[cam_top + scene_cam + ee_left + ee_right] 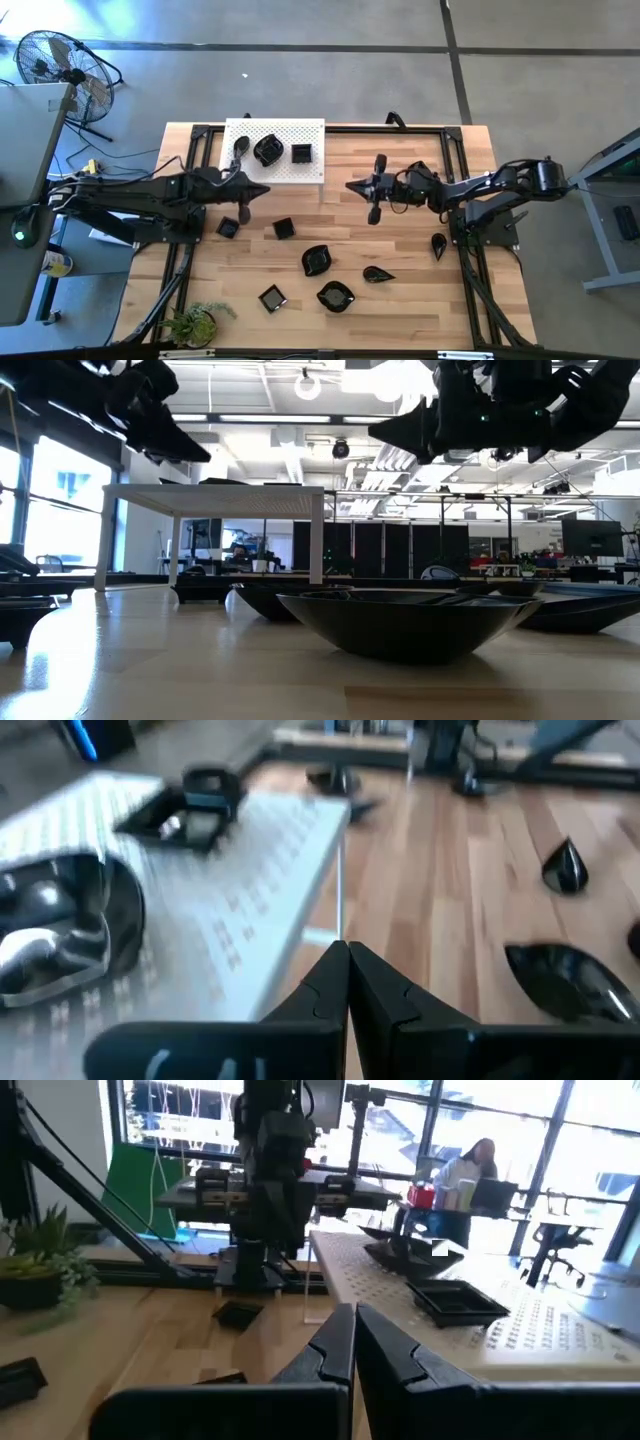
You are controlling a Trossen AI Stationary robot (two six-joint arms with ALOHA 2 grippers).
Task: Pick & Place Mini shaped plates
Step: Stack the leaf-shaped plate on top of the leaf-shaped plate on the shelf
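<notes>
Several mini shaped plates, glossy black, lie on the wooden table: two squares (227,228) (284,229), a wavy one (317,260), a leaf (378,274), and more toward the near edge. Three more sit on the raised white perforated board (272,170): a teardrop (240,147), a rounded one (267,150) and a square (301,153). My left gripper (265,189) hovers shut just near of the board. My right gripper (350,186) hovers shut off the board's right near corner, facing the left one. Neither holds anything, as the wrist views confirm (347,960) (354,1315).
A potted plant (195,322) stands at the near left corner. Black frame rails (462,150) run along the table's sides. The board stands on thin legs (316,550). A teardrop plate (438,244) lies by the right arm's base. A person (475,1165) sits in the room beyond.
</notes>
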